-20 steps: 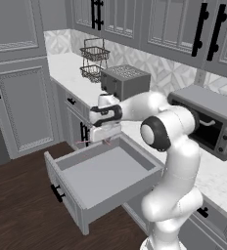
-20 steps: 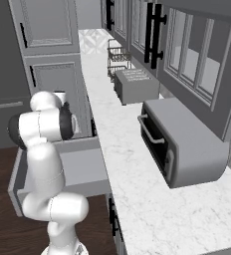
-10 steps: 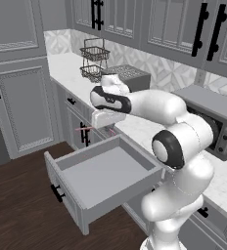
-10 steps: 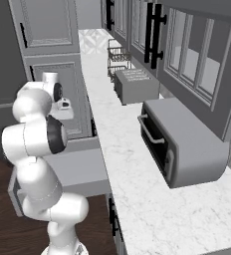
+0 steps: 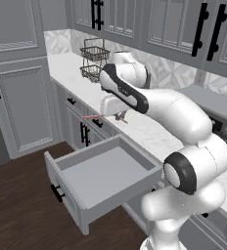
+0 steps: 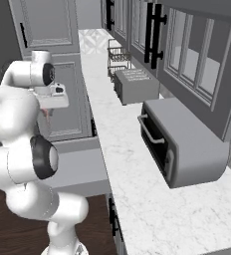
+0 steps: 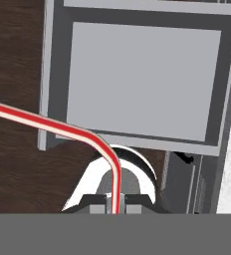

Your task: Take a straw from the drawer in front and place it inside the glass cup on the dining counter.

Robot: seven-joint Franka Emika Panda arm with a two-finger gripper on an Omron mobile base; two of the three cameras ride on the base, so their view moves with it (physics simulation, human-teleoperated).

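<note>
Red-pink straw (image 7: 62, 126) pinched in hand (image 7: 115, 203), bent, long end level, over open drawer (image 5: 102, 178)

Straw (image 7: 53, 123) end beyond left edge; drawer (image 7: 137, 74) front cropped.

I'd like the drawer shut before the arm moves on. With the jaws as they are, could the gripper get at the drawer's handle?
Probably not yet: the gripper is shut on the straw, high above the open drawer, whose handle faces away.
</note>
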